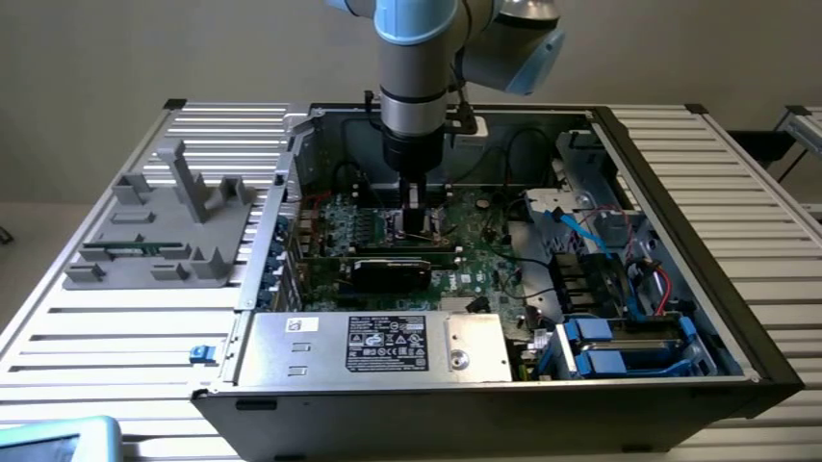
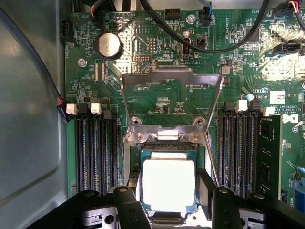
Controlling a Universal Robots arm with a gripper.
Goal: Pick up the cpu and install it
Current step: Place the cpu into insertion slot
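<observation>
Pinching the cpu point(image 2: 167, 183) by two opposite edges, the hand point(image 2: 170, 212) is holding it level at the socket point(image 2: 164, 146), likely so it seats square; whether it is fully down I cannot tell. Beyond, the plate point(image 2: 157, 75) is standing swung open, leaving the socket free. The board point(image 2: 157, 47) is lying inside the open case point(image 1: 514, 414) on the tabletop point(image 1: 115, 337).

Even overhead light, blown-out white glare on the cpu point(image 2: 168, 183), dark shadow inside the case point(image 1: 514, 423)
</observation>
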